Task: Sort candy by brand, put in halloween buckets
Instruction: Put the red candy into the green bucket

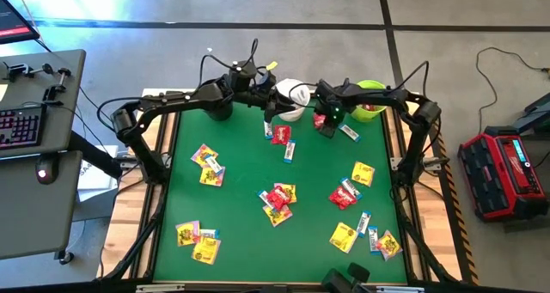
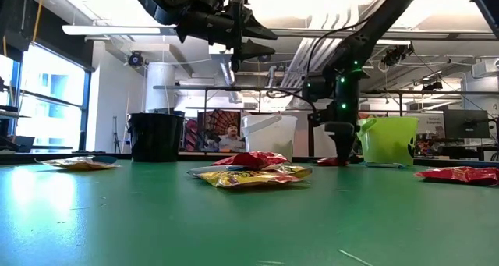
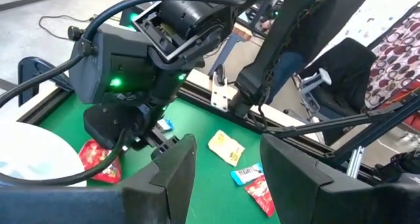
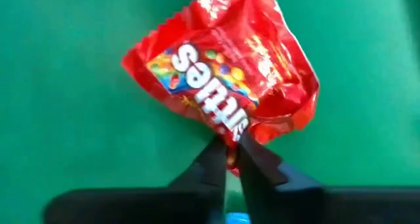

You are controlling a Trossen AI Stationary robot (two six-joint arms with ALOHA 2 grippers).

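Three buckets stand along the table's far edge: black (image 1: 219, 108), white (image 1: 294, 100) and lime green (image 1: 371, 100). My right gripper (image 4: 230, 159) points down in front of the green bucket, shut on a red candy packet (image 4: 223, 73) that lies on the green table. My left gripper (image 3: 226, 178) hangs open and holds nothing, high above the table by the white bucket (image 3: 33, 165), facing the right arm. Red, yellow and white-and-blue packets lie scattered flat on the table. My right gripper pinches the red packet's crimped edge (image 4: 231, 140) between its two fingertips. The fingers come from above, pointing down. The packet lies flat on the table, slightly crumpled, with its printed face up.
A second red packet (image 1: 280, 135) and a white-and-blue one (image 1: 350, 132) lie close by. A mixed pile (image 1: 278, 198) sits mid-table. Yellow packets lie at the left (image 1: 208, 166), near left (image 1: 198, 240) and near right (image 1: 344, 237).
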